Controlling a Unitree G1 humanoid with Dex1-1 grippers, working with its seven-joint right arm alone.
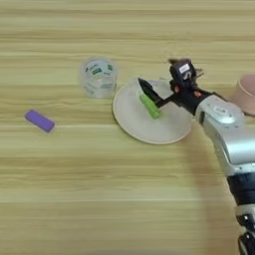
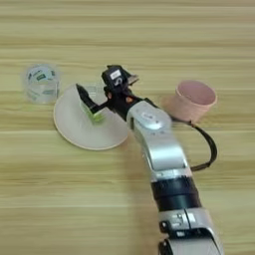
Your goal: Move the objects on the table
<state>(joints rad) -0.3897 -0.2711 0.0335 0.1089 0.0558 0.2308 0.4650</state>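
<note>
Your black two-fingered gripper (image 1: pixel 149 97) is open at the green rectangular block (image 1: pixel 149 106), which is lying on the round cream plate (image 1: pixel 149 129), long axis running diagonally. Clear tape-like roll (image 1: pixel 98 75) is sitting just beside the plate; pink cup (image 2: pixel 191 101) and purple block (image 1: pixel 39 120) are lying well apart.

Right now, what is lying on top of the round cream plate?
On the plate lies a green block. The black fingers of the right gripper are at the block and cover part of it, but they are open and do not grip it.
</note>
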